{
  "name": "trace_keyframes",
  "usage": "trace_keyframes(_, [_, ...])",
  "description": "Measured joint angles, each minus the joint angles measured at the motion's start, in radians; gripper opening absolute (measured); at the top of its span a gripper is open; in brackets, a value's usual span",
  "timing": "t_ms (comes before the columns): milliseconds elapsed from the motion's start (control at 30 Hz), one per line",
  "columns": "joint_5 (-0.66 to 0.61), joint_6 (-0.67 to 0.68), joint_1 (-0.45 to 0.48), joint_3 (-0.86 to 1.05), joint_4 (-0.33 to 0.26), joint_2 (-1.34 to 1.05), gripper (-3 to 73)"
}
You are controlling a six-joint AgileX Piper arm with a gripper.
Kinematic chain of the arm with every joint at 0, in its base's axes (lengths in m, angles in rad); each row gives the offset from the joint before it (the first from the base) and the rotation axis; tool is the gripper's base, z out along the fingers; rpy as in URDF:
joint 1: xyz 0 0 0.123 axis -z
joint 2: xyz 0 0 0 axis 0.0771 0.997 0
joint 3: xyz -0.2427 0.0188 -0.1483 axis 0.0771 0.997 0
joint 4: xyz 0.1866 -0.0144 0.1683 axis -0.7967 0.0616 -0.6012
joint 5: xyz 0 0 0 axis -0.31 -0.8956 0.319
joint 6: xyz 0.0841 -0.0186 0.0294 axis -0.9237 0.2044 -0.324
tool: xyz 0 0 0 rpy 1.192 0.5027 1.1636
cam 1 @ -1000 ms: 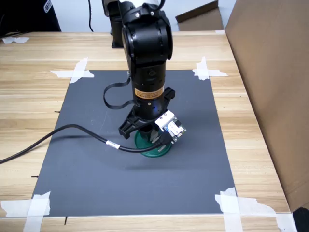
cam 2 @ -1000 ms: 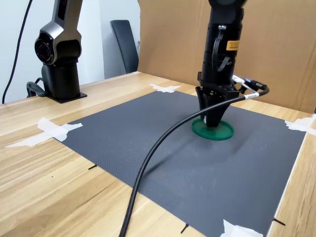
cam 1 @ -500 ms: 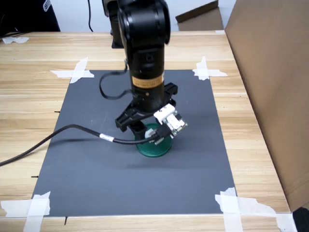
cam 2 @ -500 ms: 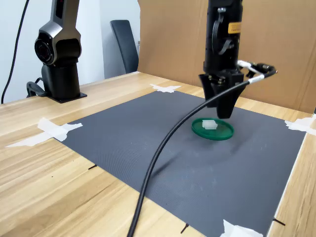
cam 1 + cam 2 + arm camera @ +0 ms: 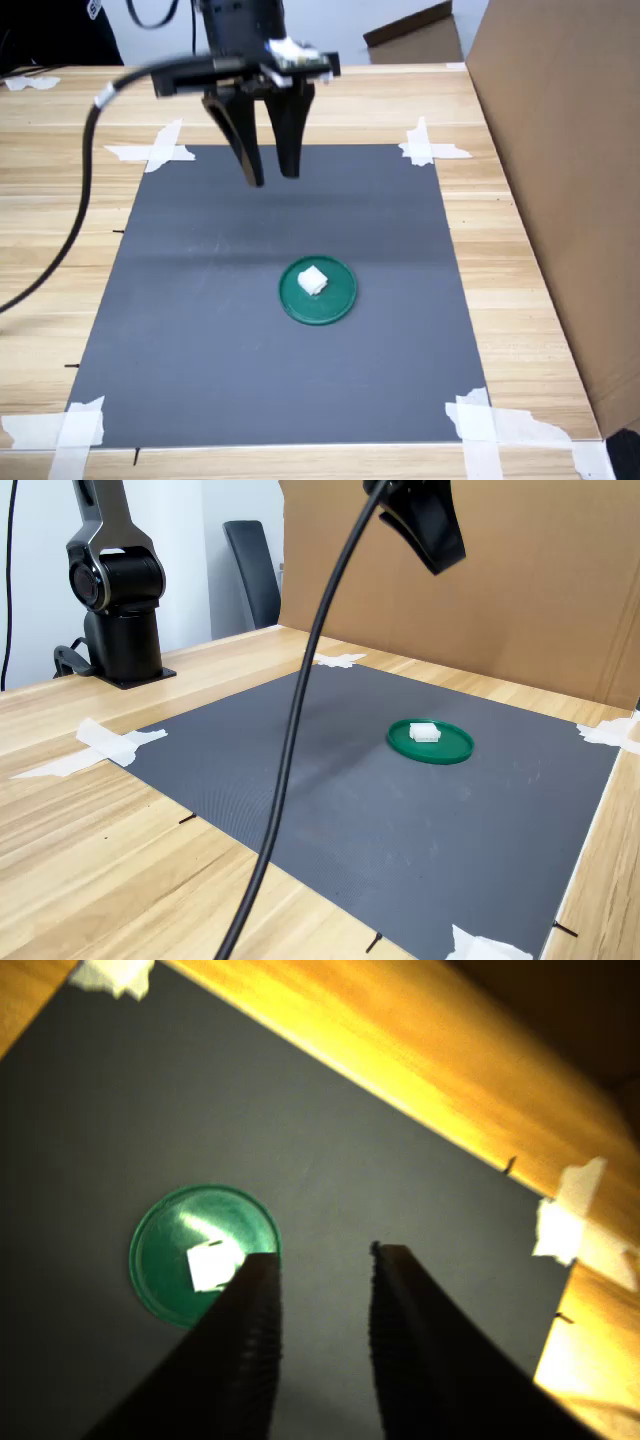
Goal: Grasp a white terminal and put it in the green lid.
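The green lid (image 5: pixel 340 300) lies on the dark mat, a little to the first exterior view's right of the mat's middle. The white terminal (image 5: pixel 313 281) rests inside it, slightly off centre. My gripper (image 5: pixel 270 175) hangs high above the lid, open with nothing between its fingers. In the wrist view the open gripper (image 5: pixel 322 1255) frames bare mat, with the lid (image 5: pixel 165 1240) and the terminal (image 5: pixel 207 1267) beside one finger (image 5: pixel 250 1340). In the second exterior view the gripper (image 5: pixel 443 560) is far above the lid (image 5: pixel 450 748) and terminal (image 5: pixel 424 732).
The dark mat (image 5: pixel 200 300) is taped to the wooden table at its corners with white tape (image 5: pixel 155 150). A cardboard wall (image 5: pixel 560 150) stands along the first exterior view's right. A black cable (image 5: pixel 290 760) hangs from the gripper. The arm's base (image 5: pixel 120 610) stands at the second exterior view's left.
The gripper has let go of the terminal, leaving it in the lid. It has risen almost straight up.
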Motion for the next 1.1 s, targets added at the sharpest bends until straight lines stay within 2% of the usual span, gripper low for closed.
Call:
trace_keyframes(100, [0.128, -0.001, 0.000, 0.104, -0.005, -0.144, 10.0])
trace_keyframes(167, [0.158, -0.001, 0.000, 0.129, -0.005, -0.174, 6.1])
trace_keyframes(200, [0.210, -0.016, 0.000, 0.177, -0.005, -0.221, 0.9])
trace_keyframes(233, [0.239, -0.034, 0.000, 0.209, -0.005, -0.248, -0.4])
trace_keyframes(367, [0.323, -0.145, 0.000, 0.339, -0.006, -0.356, -2.3])
trace_keyframes(467, [0.327, -0.226, 0.000, 0.457, -0.006, -0.469, -2.4])
trace_keyframes(633, [0.328, -0.265, 0.001, 0.518, -0.006, -0.539, -2.4])
trace_keyframes(667, [0.336, -0.308, 0.009, 0.559, -0.007, -0.598, -2.4])
trace_keyframes(700, [0.387, -0.409, 0.065, 0.636, -0.012, -0.719, -2.4])
trace_keyframes(733, [0.450, -0.436, 0.117, 0.695, -0.013, -0.799, -2.6])
trace_keyframes(867, [0.492, -0.433, 0.170, 0.796, -0.013, -0.933, -2.6])
trace_keyframes(1000, [0.499, -0.426, 0.182, 0.874, -0.012, -1.037, -2.6])
trace_keyframes(1100, [0.505, -0.423, 0.182, 1.013, 0.012, -1.154, -2.6])
